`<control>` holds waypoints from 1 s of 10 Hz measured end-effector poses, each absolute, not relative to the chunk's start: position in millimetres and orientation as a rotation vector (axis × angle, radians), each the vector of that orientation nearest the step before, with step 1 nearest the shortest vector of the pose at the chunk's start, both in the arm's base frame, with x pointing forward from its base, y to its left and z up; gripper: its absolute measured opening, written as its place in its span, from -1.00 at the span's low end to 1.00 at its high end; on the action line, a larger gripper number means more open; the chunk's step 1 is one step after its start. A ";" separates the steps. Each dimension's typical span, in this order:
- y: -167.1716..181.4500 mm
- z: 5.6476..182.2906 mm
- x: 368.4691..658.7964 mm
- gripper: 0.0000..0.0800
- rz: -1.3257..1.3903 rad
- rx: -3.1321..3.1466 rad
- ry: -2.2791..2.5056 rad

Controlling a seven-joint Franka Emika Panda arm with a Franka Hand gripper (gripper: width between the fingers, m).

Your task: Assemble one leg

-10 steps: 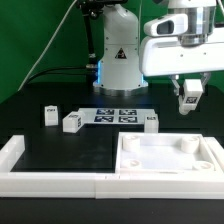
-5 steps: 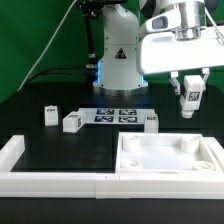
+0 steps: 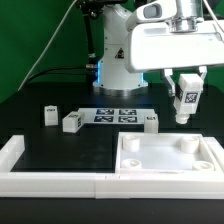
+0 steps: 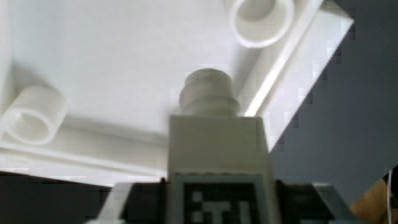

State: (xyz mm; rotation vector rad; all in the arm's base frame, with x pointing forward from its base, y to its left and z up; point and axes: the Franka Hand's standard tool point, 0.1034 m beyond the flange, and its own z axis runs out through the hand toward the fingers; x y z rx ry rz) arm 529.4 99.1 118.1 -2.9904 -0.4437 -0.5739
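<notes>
My gripper (image 3: 186, 95) is shut on a leg (image 3: 186, 100), a small white block with a marker tag on its face, and holds it upright in the air above the far right corner of the large white slab (image 3: 170, 160). In the wrist view the held leg (image 4: 217, 135) points its round peg down toward the slab (image 4: 125, 60), between two raised corner sockets (image 4: 263, 20). Three more legs lie on the black table: one (image 3: 49, 114) at the exterior view's left, one (image 3: 72, 122) beside it, one (image 3: 151, 121) near the slab.
The marker board (image 3: 115, 115) lies flat behind the legs. Long white border rails (image 3: 50, 178) run along the front and the exterior view's left. The robot base (image 3: 118, 55) stands at the back.
My gripper has carried the held leg up and slightly toward the exterior view's left, and the arm has come closer to the camera. The other legs have not moved.
</notes>
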 end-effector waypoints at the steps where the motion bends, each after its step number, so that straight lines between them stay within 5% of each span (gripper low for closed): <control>1: 98.8 117.7 529.6 -0.27 -0.573 -2.991 -0.443; 4: 99.8 118.2 531.0 -0.27 -0.561 -2.992 -0.442; 10: 94.0 111.1 613.0 -0.27 -0.673 -2.950 -0.549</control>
